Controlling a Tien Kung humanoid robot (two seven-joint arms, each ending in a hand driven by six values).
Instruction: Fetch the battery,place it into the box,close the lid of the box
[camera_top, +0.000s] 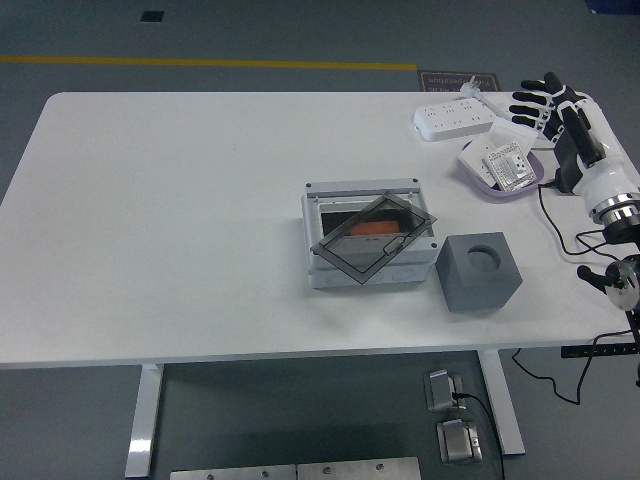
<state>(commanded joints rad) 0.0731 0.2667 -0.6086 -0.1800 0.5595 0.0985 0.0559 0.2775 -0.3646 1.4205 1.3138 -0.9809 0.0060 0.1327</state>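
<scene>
A light grey box (370, 238) sits near the table's middle, slightly toward four o'clock. Its smoky transparent lid (373, 235) lies skewed across the opening, not seated, one corner overhanging toward seven o'clock. An orange object, probably the battery (374, 228), lies inside beneath it.

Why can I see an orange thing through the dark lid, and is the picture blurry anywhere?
In the head view the picture is sharp and evenly lit, with only soft, faint shadows beside the box and the grey block. The lid is tinted but see-through, lying crooked over the opening, so the orange thing shows through. The print on the floor sign is too small to read.
</scene>
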